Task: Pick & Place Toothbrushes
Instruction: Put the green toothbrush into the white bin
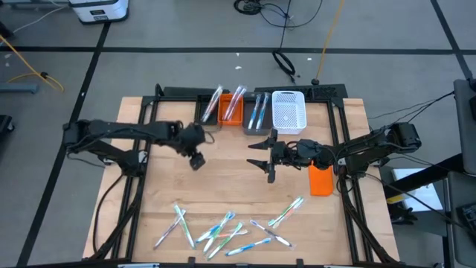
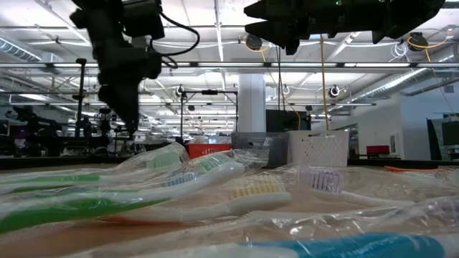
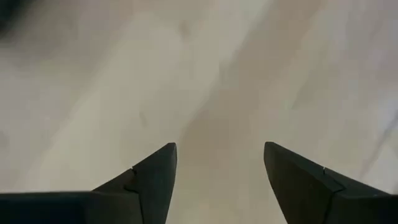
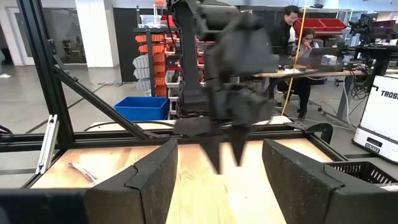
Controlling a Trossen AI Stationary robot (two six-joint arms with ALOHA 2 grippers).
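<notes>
Left gripper [image 1: 196, 161] jaws apart, empty, over bare table [image 1: 223, 186] mid-left; right gripper [image 1: 262, 155] jaws apart, empty, near centre. Toothbrushes [image 1: 223, 231] heaped at near edge, well apart from both. Risk: slick crinkly clear wrappers, thin rounded handles overlapping, so pinch may slip or drag neighbour

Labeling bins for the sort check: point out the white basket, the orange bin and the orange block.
white basket [image 1: 288, 112], high view, on its perforated floor.
orange bin [image 1: 232, 115], high view, on the bare orange floor beside the toothbrushes in it.
orange block [image 1: 320, 180], high view, on the middle of its top face.
</notes>
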